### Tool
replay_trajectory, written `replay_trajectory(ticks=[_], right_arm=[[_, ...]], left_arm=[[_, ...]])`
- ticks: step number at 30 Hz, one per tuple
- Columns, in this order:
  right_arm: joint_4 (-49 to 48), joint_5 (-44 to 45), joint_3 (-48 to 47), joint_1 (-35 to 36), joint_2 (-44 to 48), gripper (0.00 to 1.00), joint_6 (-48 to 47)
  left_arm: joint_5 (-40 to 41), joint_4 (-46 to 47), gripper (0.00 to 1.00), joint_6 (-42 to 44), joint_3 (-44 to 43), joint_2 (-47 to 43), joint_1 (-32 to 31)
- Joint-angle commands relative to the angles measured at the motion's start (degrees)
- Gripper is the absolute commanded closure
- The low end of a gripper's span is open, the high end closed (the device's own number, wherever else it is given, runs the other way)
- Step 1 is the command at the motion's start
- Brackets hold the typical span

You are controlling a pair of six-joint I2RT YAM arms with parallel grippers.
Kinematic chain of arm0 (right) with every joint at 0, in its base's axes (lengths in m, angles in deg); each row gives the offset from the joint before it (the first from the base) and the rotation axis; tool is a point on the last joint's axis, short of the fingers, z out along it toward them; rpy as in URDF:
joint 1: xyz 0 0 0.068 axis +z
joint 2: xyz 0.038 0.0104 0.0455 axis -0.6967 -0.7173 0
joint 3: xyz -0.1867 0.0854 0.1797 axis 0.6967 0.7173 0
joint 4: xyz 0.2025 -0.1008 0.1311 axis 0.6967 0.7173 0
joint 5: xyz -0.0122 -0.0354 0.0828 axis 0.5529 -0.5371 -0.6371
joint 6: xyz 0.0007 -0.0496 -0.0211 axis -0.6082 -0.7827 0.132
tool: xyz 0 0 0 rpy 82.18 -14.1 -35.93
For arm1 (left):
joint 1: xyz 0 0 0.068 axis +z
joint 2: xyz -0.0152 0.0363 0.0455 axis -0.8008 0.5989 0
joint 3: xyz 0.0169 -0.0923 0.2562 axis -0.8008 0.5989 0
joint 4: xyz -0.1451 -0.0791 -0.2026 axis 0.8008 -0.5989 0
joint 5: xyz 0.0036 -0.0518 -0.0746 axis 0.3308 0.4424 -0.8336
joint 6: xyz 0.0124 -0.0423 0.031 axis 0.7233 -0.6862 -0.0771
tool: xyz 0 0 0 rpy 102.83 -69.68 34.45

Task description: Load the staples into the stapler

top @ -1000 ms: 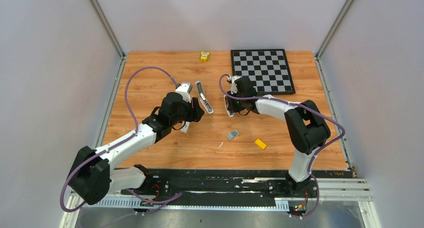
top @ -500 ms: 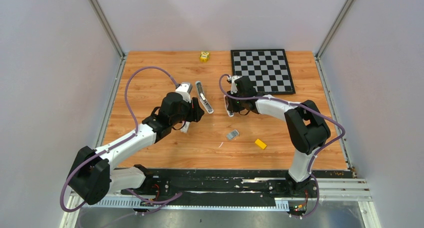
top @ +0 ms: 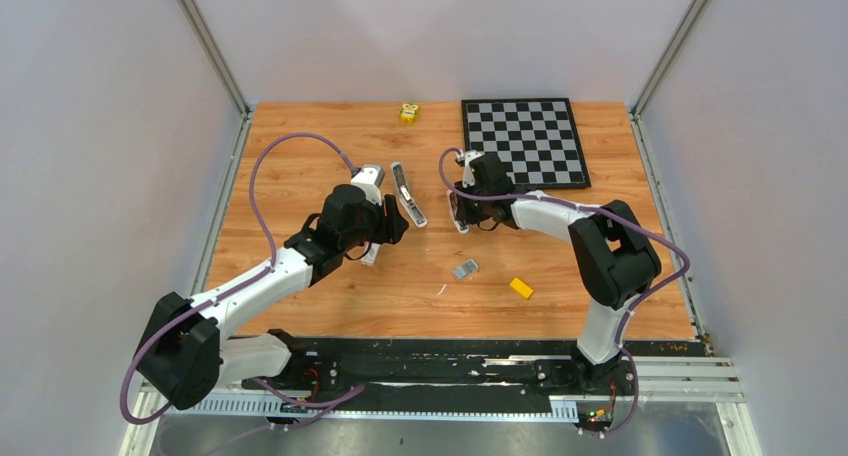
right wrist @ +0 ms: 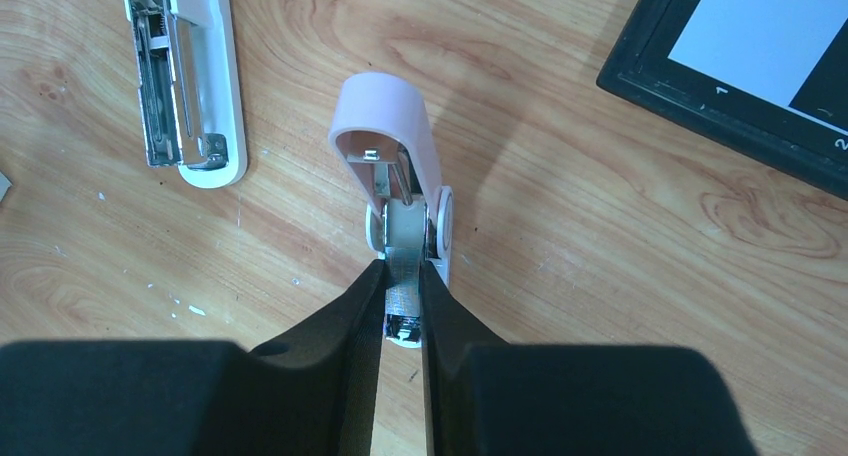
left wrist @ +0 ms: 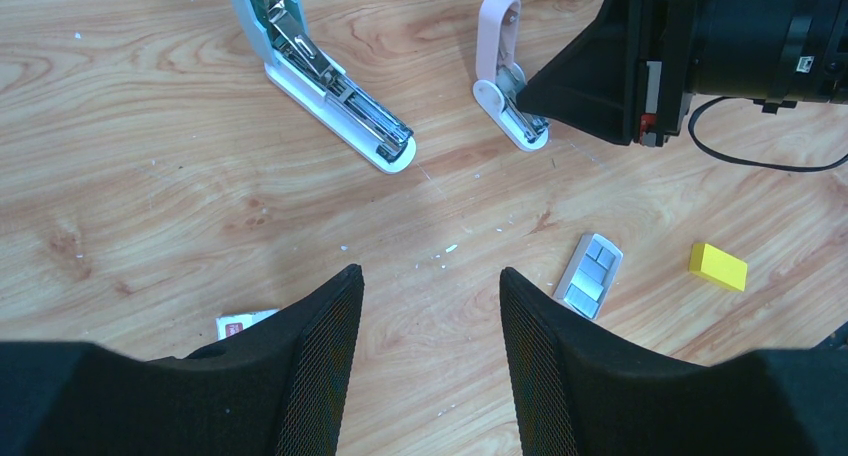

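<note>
Right tool (right wrist: 402,284) pinches a strip of staples at the rounded pink stapler's metal rail.

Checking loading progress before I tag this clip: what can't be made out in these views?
- Right wrist view: the right gripper holds a strip of staples at the pink stapler's channel, and the fingers hide whether it is loaded.
- Left wrist view: the blue stapler is cut off by the top edge. The left gripper half hides a red-and-white scrap.
- Top view: the staples are too small to count strips.
</note>
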Motion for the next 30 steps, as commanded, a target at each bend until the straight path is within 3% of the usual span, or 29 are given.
replay_trajectory(ticks=[1,18,30], right_arm=[[-0.9,0.7,1.5,-0.7,-0.1,0.79,0.6],[-1.1,-0.1,2.1,-0.7,0.4,0.76,0.3],[0.2,0.7,0.2,-0.8,3.3,0.66,-0.1]], left_arm=[[-0.1,1.3,0.44,0.6,1.0,-1.2,0.2],[-0.1,1.1,0.44,0.7,1.0,-1.4,0.2],[-0.1,1.1,0.44,0.7,1.0,-1.5,0.2]])
